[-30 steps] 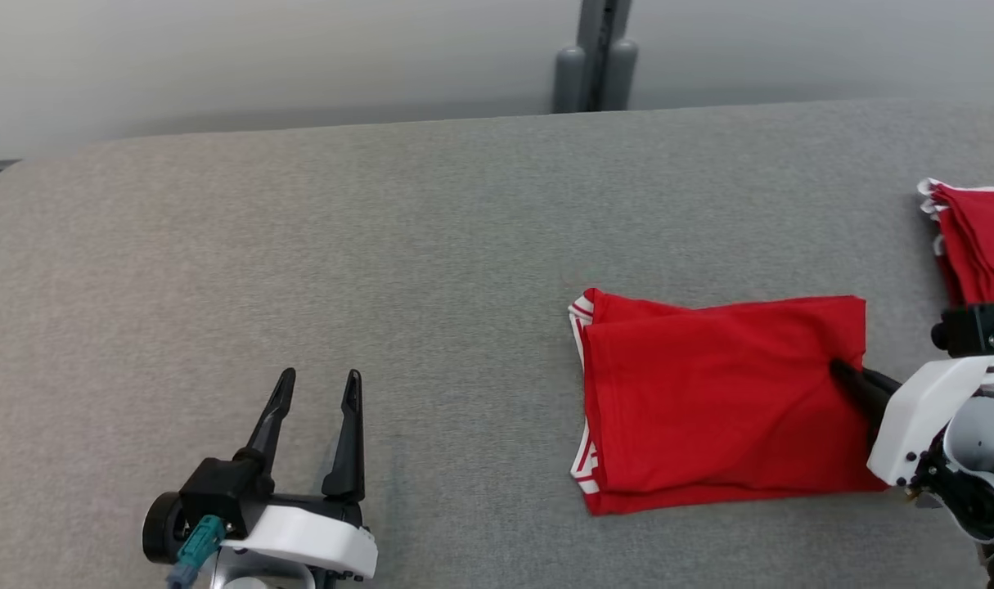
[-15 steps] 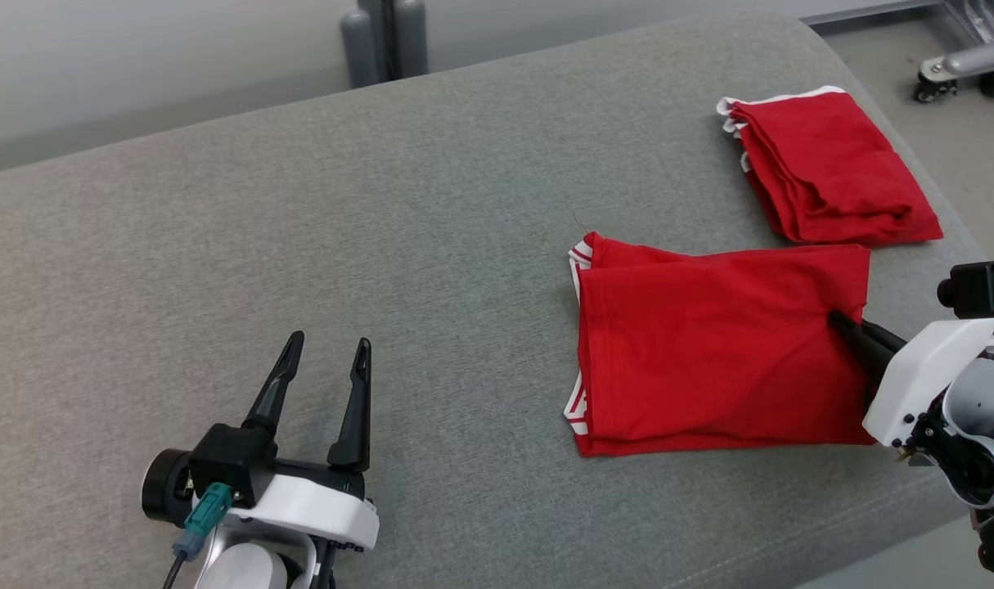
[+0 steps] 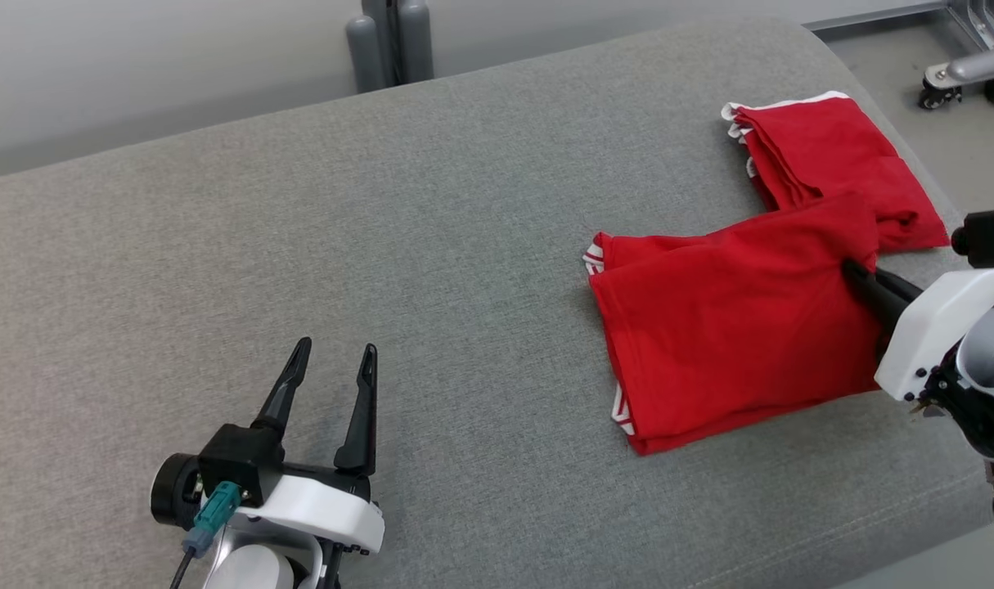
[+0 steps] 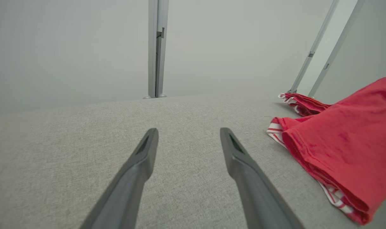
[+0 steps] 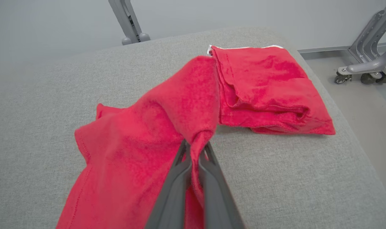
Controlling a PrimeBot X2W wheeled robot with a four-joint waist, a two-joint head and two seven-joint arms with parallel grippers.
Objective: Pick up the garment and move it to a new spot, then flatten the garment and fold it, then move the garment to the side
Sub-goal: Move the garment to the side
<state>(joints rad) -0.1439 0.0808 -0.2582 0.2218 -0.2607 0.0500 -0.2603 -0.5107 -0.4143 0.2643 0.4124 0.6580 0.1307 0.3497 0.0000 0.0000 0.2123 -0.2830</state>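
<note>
One folded garment (image 3: 726, 335) on grey surface (image 3: 382, 204), right edge pinched by right gripper (image 3: 850, 268)
Left gripper (image 3: 333, 356) idle, wide; advise a lift and carry onto the folded pile (image 3: 824, 143), keeping folds intact

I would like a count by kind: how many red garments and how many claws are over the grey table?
Red garments: 2, the held garment and the folded garment behind it.
Claws: 2, the left claw, open, and the right claw, shut on the held garment.
Total: 4
</note>
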